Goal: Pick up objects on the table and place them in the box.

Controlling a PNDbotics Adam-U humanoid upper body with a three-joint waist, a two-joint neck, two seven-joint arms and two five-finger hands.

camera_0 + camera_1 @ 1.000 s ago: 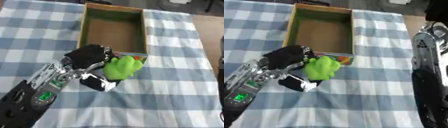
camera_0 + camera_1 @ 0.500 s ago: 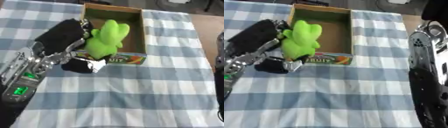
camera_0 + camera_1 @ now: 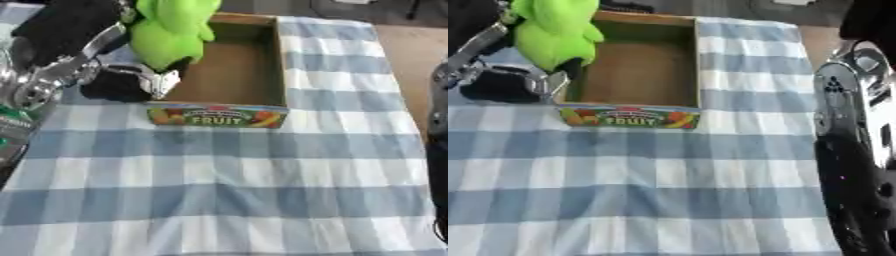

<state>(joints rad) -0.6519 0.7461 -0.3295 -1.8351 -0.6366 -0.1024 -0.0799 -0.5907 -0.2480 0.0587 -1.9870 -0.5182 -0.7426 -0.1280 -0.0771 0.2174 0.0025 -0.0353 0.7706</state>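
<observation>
Left hand [image 3: 83, 47] grips green plush toy [image 3: 171, 30] | over box [image 3: 262, 60] at 11 o'clock | advice: centre it, lower it, then release.

Checked blue-white tablecloth [image 3: 219, 170] on table; cardboard box [image 3: 229, 75] on it.

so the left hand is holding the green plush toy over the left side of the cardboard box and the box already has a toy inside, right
Not quite. The box has nothing inside: the left eye view shows only its bare brown floor. The rest holds: the left hand is holding the green plush toy over the left side of the box.
</observation>
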